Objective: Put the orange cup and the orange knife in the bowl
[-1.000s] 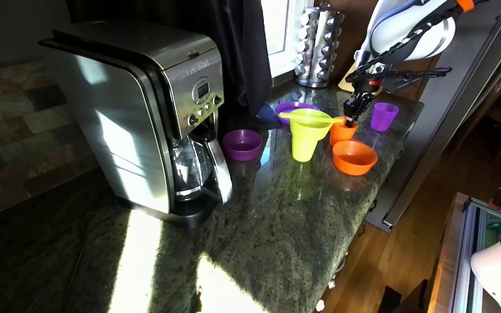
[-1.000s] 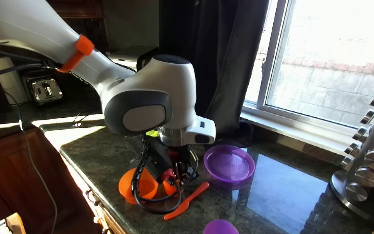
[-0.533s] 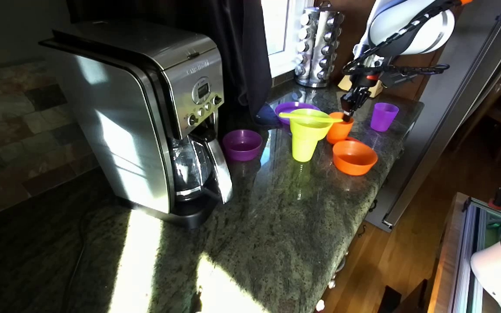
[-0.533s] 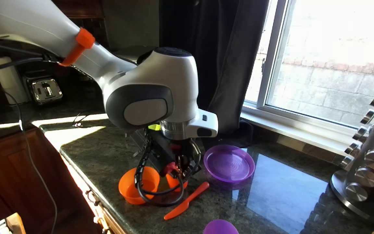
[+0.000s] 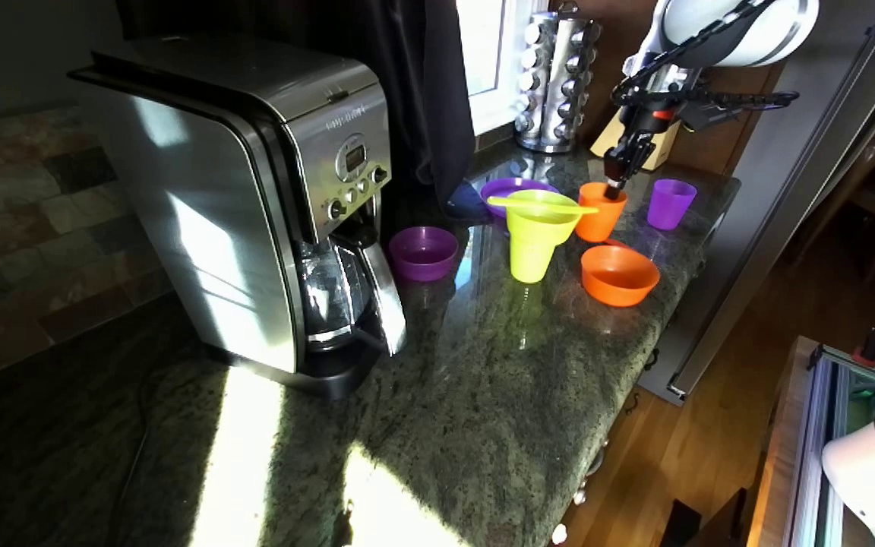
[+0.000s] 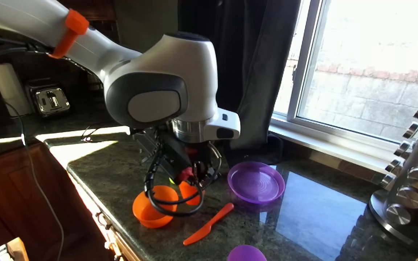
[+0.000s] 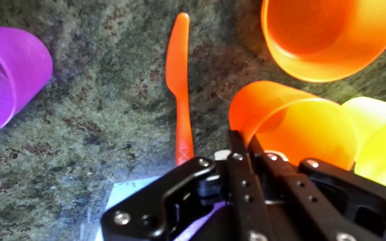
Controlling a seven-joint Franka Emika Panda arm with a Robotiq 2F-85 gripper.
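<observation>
- The robot's gripper (image 7: 245, 140) pinches the orange cup (image 7: 256, 100) by its rim, the thin wall nipped at one side of the mouth in the wrist view.
- The cup, mouth up, is near the orange bowl (image 5: 617, 295) — outside it; the cup's base is lifted off the stone counter (image 5: 483, 395).
- The orange knife (image 7: 179, 73) lies flat on the counter, in the wrist view between the orange cup and a purple cup (image 7: 30, 63).
- A lime-yellow cup (image 5: 531, 247) stands close by in an exterior view, a thin strip (image 5: 544, 206) of matching color across its mouth.
- A purple plate (image 6: 255, 181) rests near the dark curtain (image 6: 259, 90) in an exterior view.
- A purple bowl (image 5: 422, 262) sits near the steel coffee maker (image 5: 247, 190) in an exterior view.
</observation>
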